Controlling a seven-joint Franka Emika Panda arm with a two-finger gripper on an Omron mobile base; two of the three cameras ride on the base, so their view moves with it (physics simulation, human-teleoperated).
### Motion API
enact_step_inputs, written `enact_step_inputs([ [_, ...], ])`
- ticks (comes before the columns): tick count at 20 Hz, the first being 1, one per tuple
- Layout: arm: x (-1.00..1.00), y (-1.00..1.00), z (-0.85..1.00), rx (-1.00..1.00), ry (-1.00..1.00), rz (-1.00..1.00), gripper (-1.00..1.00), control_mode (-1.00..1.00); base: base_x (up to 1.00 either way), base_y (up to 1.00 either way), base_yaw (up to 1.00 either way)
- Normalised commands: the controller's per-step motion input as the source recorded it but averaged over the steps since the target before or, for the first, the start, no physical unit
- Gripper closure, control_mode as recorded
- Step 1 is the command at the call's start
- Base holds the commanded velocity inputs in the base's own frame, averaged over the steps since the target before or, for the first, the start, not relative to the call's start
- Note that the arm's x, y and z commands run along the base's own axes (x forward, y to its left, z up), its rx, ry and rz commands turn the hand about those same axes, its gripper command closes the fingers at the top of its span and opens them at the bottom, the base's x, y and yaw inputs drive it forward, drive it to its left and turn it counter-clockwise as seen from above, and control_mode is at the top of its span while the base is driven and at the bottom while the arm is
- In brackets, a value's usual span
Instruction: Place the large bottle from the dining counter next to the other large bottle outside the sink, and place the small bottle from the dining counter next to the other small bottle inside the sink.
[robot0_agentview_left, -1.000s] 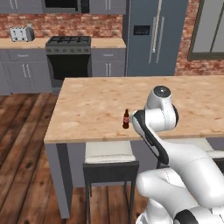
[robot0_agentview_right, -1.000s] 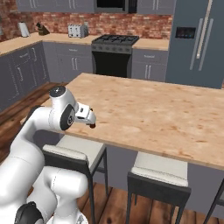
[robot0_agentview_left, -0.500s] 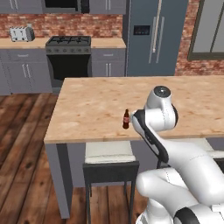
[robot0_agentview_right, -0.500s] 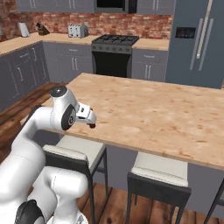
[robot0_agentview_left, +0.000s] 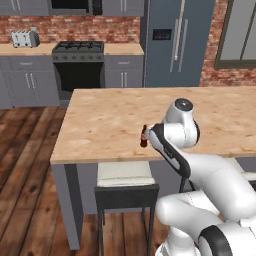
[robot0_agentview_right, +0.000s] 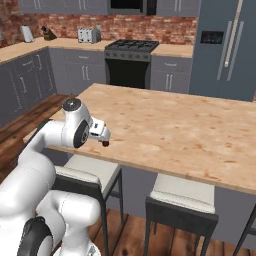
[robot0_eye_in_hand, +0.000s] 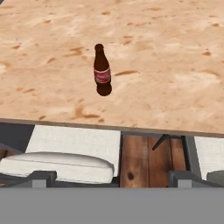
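The small bottle (robot0_eye_in_hand: 102, 70), brown with a red label, stands upright on the light wooden top of the dining counter (robot0_agentview_left: 105, 115), close to its front edge. In the left base view the small bottle (robot0_agentview_left: 143, 136) is just left of my hand. My gripper (robot0_agentview_right: 103, 137) hovers at the counter's front edge, short of the bottle and apart from it, open with nothing between its fingers. The large bottle, the sink and both other bottles are out of view.
Cushioned stools (robot0_agentview_left: 125, 176) (robot0_agentview_right: 184, 196) are tucked under the counter's front edge, right below my hand. Beyond the counter are a black stove (robot0_agentview_left: 77, 50), a grey fridge (robot0_agentview_left: 172, 42) and grey cabinets with a toaster (robot0_agentview_left: 25, 37). Wooden floor lies to the left.
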Motion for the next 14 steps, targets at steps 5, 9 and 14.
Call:
enact_step_inputs([
  [5, 0.1, 0.2, -0.13, 0.0, 0.0, 0.01, -1.0, -1.0, 0.0, 0.0, 0.0],
  [9, 0.12, 0.18, -0.14, 0.0, 0.0, 0.01, -1.0, -1.0, 0.0, 0.0, 0.0],
  [14, 0.12, 0.06, -0.06, 0.0, 0.0, 0.01, -1.0, -1.0, 0.0, 0.0, 0.0],
])
